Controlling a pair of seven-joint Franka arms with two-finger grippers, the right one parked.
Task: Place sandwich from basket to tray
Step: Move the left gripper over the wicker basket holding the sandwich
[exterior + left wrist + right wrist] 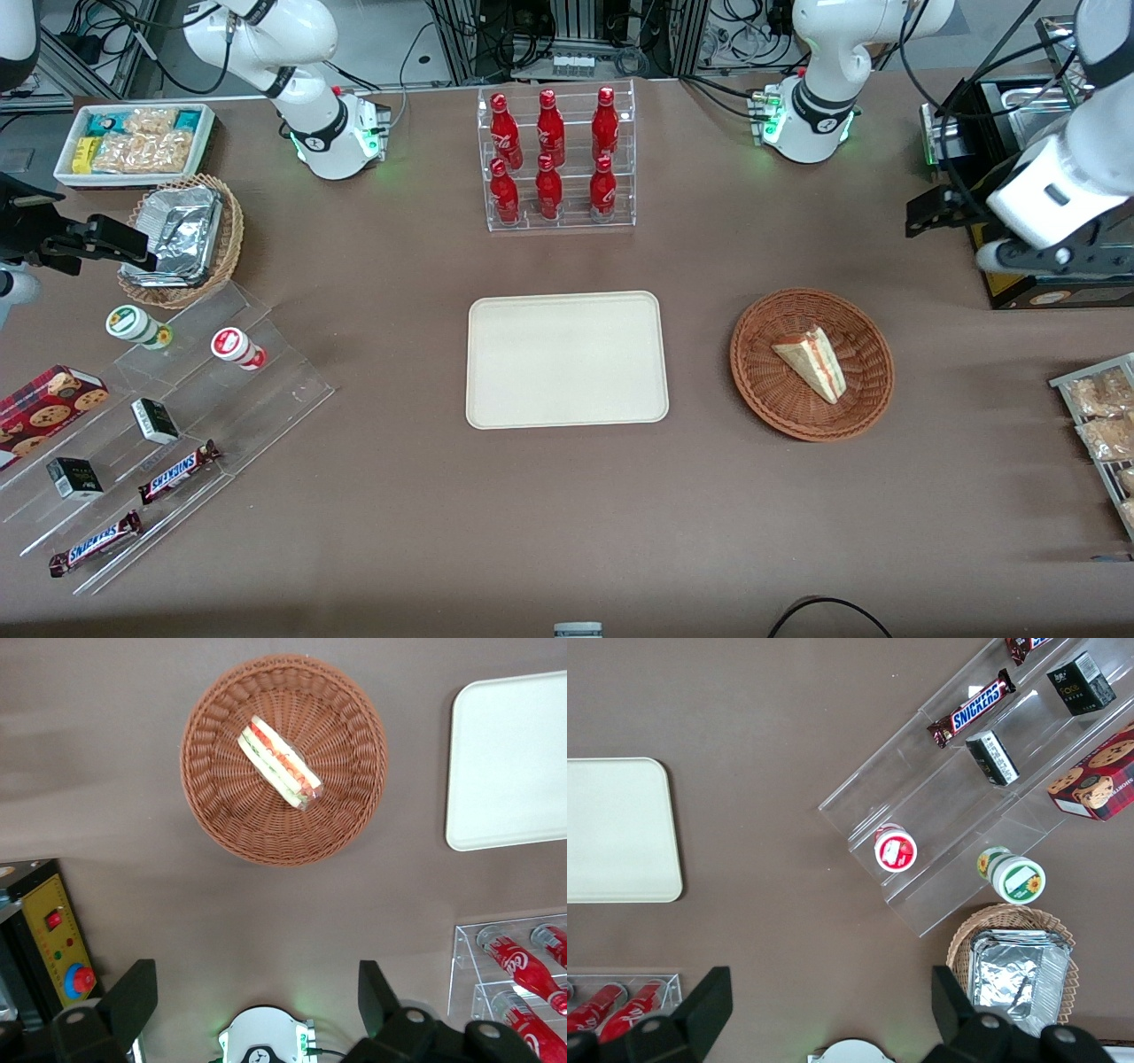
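The sandwich [813,361], a pale bread wedge with red and green filling, lies in the round reddish-brown wicker basket [771,390]. Both also show in the left wrist view, the sandwich [279,764] lying near the middle of the basket [221,806]. The cream tray [567,359] lies bare beside the basket, toward the parked arm's end, and its edge shows in the left wrist view [509,762]. My left gripper [1050,259] hangs high above the table, toward the working arm's end and farther from the front camera than the basket. The gripper [252,992] is open wide and holds nothing.
A clear rack of red bottles [556,159] stands farther from the front camera than the tray. A black and yellow control box [1019,288] sits under my gripper. Snack packets [1103,416] lie at the working arm's end. A foil-filled basket [182,239] and clear snack steps [159,425] are at the parked arm's end.
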